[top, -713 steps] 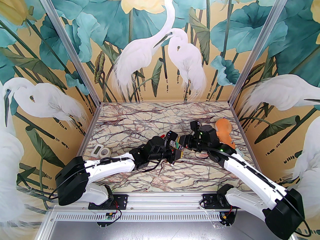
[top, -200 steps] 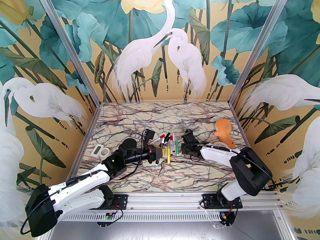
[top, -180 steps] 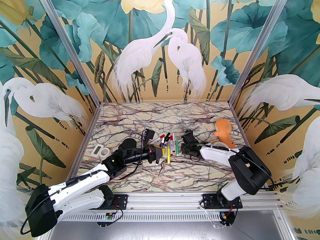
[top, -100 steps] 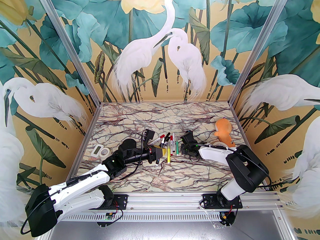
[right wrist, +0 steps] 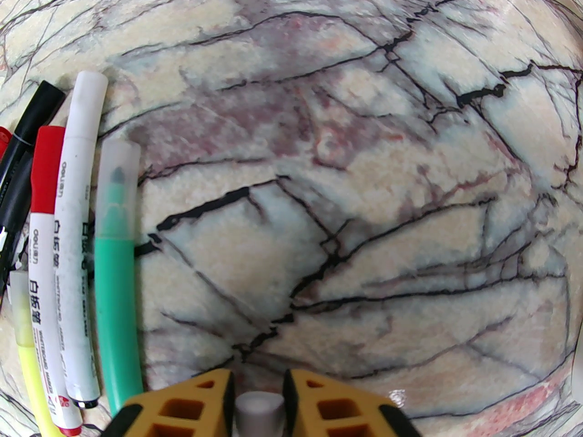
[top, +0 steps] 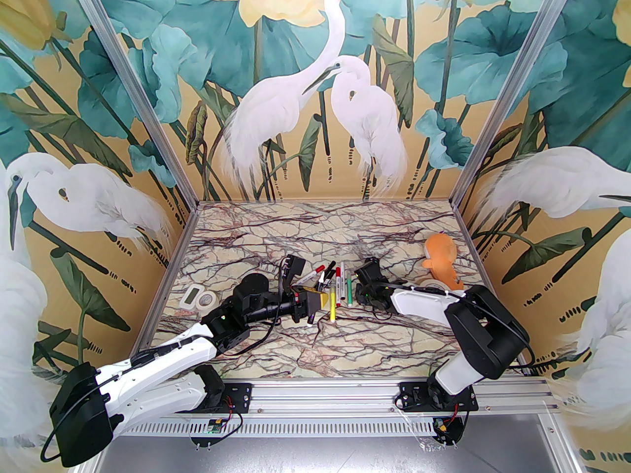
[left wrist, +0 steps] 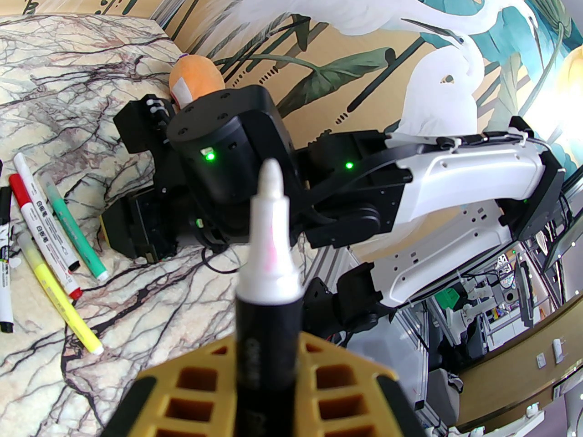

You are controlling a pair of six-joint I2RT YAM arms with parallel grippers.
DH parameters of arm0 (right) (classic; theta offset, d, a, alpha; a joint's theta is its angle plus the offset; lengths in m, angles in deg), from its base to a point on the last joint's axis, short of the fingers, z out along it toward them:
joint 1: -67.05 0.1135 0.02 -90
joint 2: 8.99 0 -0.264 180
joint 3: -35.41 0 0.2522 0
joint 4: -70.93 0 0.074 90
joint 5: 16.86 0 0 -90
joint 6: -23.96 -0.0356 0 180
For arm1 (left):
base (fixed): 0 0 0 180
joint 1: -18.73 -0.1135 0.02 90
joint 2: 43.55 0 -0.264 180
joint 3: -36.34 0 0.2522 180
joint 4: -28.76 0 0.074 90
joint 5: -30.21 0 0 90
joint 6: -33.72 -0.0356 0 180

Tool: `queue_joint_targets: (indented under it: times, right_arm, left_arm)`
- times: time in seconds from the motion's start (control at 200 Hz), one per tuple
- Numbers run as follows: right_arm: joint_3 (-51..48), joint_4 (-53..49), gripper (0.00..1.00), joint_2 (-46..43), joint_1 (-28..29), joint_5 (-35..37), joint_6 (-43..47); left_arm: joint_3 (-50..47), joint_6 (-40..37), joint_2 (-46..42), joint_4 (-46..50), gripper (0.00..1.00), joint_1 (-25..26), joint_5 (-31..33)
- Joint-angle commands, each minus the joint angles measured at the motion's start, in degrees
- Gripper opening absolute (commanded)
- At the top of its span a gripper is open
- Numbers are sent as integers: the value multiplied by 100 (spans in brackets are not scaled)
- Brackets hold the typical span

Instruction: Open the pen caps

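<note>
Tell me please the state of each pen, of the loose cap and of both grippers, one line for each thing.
Black-barrelled pen with white tip, uncapped, held by the left gripper.
Left gripper, shut on that pen.
Small grey plastic cap, off its pen, between the fingers of the right gripper.
Right gripper, shut on that cap.
Green plastic pen, clear cap on.
Yellow plastic pen, whitish cap on.
White marker, red cap on.

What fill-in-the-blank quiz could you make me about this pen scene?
1. The left claw grips a black marker whose bare tip is ____.
2. Between the right claw's fingers sits a grey pen ____.
3. The plush toy on the table is ____.
Missing: white; cap; orange.
</note>
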Motion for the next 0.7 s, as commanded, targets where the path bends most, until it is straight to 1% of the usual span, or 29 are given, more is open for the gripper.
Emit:
queue_joint_targets:
  times: [0.0,0.135,0.23,0.37,0.56,0.63,0.695]
  right_arm:
    - [0,-178,31,68,-30,211,-33]
    - [46,-335,33,-139,-20,212,7]
    - [107,-504,35,-367,14,231,75]
    - [141,-654,40,-838,74,189,213]
    - [83,-767,48,-1512,139,-172,401]
    - [69,-815,52,-1786,155,-331,454]
    - [39,-826,60,-2086,168,-561,518]
  left_arm:
    - [-73,8,-50,-100,6,-20,-69]
    - [-77,32,-110,-26,6,-20,56]
    - [-57,12,-235,308,7,-25,432]
    - [25,-179,-311,996,7,-20,954]
    - [139,-395,-282,1921,6,-20,1887]
    - [200,-412,-235,2300,6,-29,2358]
    - [286,-399,-144,2696,8,-44,2761]
